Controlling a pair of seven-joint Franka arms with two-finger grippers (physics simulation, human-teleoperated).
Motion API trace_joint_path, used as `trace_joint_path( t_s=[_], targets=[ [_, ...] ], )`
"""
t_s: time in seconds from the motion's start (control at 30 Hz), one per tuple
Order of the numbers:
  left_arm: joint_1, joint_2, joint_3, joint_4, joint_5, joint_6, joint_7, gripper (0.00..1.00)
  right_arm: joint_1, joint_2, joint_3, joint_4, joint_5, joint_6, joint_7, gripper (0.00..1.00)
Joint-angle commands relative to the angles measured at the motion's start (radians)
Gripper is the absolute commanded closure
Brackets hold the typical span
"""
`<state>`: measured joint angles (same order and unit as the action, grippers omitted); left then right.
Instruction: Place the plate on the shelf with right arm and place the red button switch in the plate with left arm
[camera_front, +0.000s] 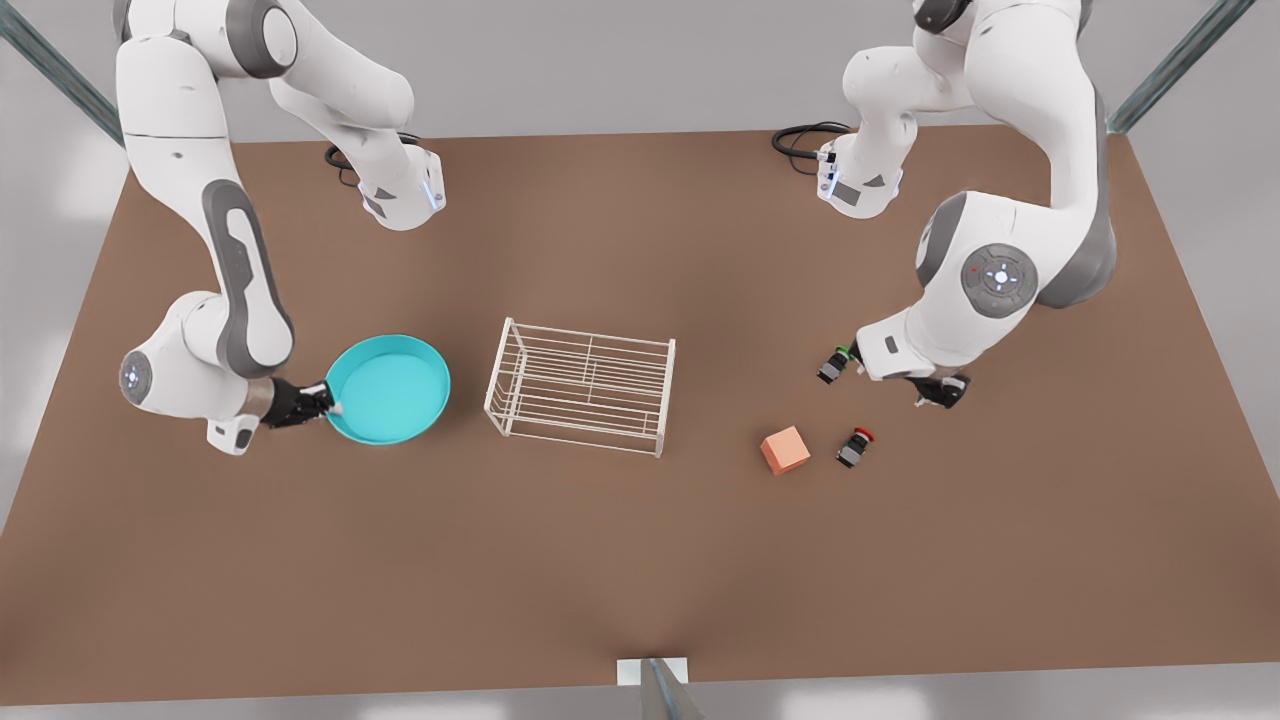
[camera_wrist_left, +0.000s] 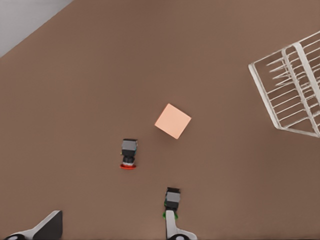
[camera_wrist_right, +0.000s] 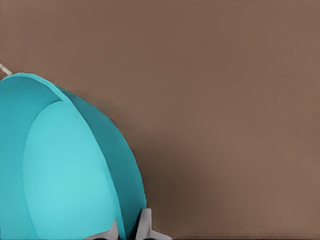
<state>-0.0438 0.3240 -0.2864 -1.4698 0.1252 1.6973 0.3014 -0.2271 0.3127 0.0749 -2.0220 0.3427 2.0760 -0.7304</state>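
Right gripper, on the front view's left, is clamped on the rim of the round turquoise shallow plate; fingers straddle the rim. The small white wire shelf lies just beyond the plate, away from the gripper, long axis running across the view, so the carry goes straight over. That arm is bent low, wrist near-horizontal. Left gripper hangs spread wide, empty, near the green-capped switch; the red-capped black button switch lies apart, beside the orange cube on the brown table.
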Motion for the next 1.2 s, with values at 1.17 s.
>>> trace_joint_path(
  t_s=[1.17],
  targets=[
    [0.058,0.237,0.032,-0.395,0.111,0.677,0.151,0.0,0.305,0.166,0.152,0.393,0.187,-0.194,0.5,0.81]
  ],
)
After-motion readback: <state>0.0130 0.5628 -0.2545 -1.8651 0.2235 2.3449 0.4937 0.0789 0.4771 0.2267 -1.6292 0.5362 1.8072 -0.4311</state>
